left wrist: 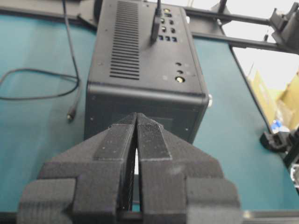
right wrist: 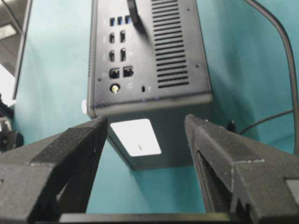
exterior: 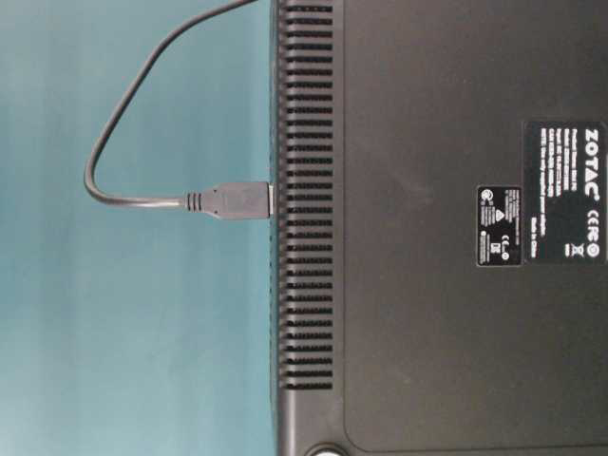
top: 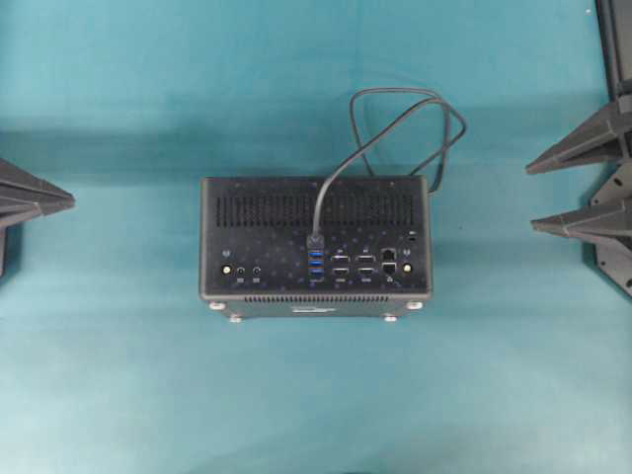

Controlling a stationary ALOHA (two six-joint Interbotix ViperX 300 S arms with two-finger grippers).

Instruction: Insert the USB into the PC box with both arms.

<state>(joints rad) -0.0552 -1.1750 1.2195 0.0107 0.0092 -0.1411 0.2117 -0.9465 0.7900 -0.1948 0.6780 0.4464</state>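
PC box (top: 316,237) mid-table (top: 118,395), USB (top: 315,240) in its port panel, cable looping behind.

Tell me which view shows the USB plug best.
Table-level: the plug shows side-on, meeting the box. Overhead shows it small from above; the wrist views show only a dark stub on the port panel.
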